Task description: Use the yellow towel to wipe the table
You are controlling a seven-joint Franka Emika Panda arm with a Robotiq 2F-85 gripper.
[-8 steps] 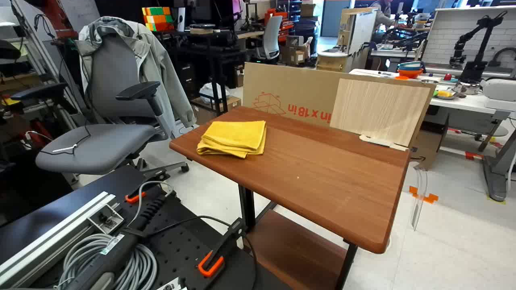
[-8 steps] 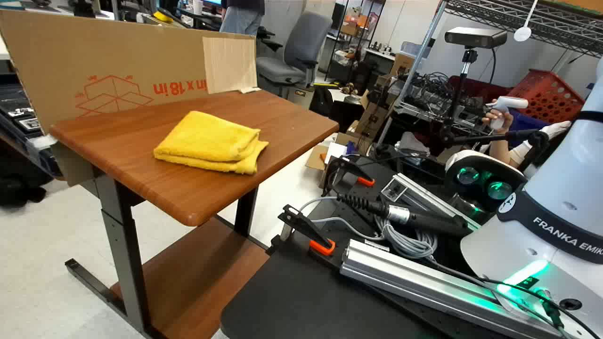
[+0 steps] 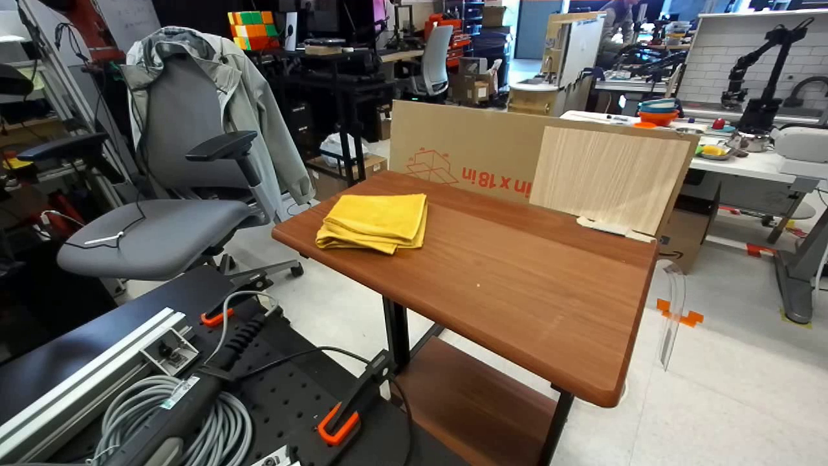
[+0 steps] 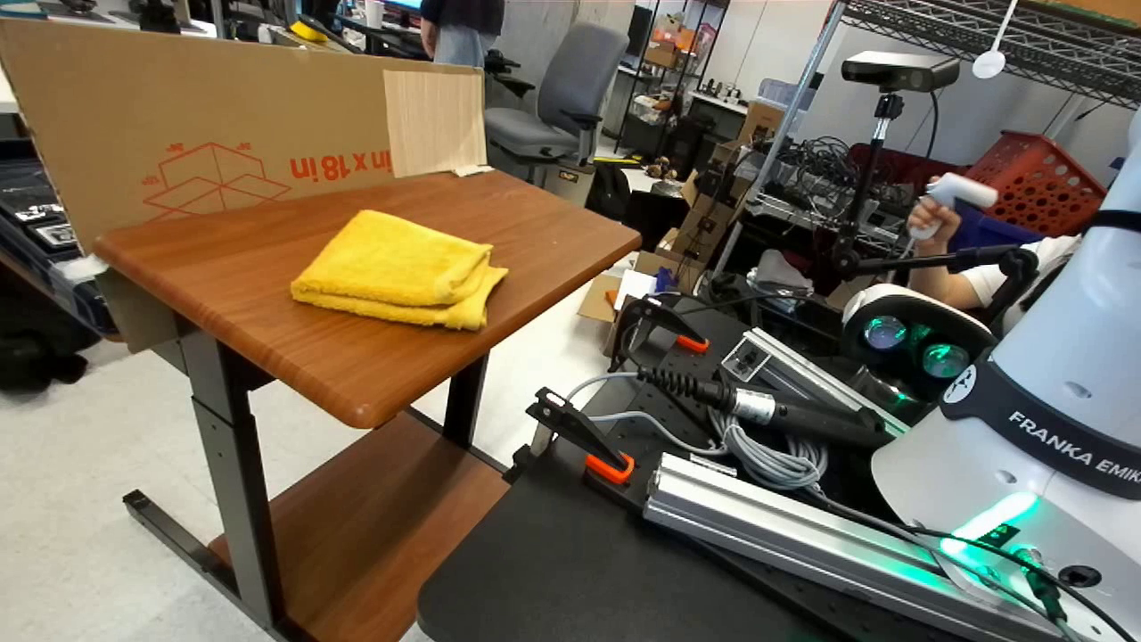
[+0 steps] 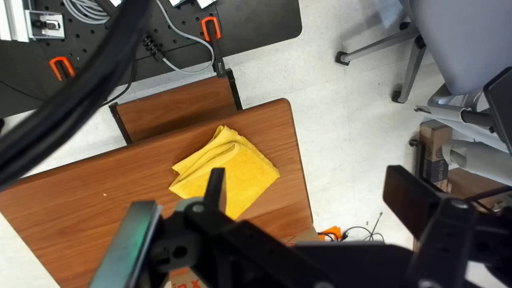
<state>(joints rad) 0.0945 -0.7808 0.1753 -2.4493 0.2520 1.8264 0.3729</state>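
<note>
In the wrist view the hand [image 5: 306,188] is spread, holding nothing, and seems off-centre from the yellow towel [image 5: 240,164], folded near one end of the bench [image 5: 140,180]; centre first, then lower and gather every layer; in an exterior view the yellow towel [image 3: 375,220] lies unmoved; in an exterior view the person's forearm [image 4: 947,283] has shifted.

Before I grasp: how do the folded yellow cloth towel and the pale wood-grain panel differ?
Surface: the yellow towel is plain; the pale panel is finely streaked.
Pose: the towel lies on the brown wood-look tabletop; the panel stands upright at the tabletop's edge.
Form: the towel is layered with rounded folds; the panel is flat and straight-edged.
Shared: both show in both exterior views, and neither is in the open black gripper.
</note>
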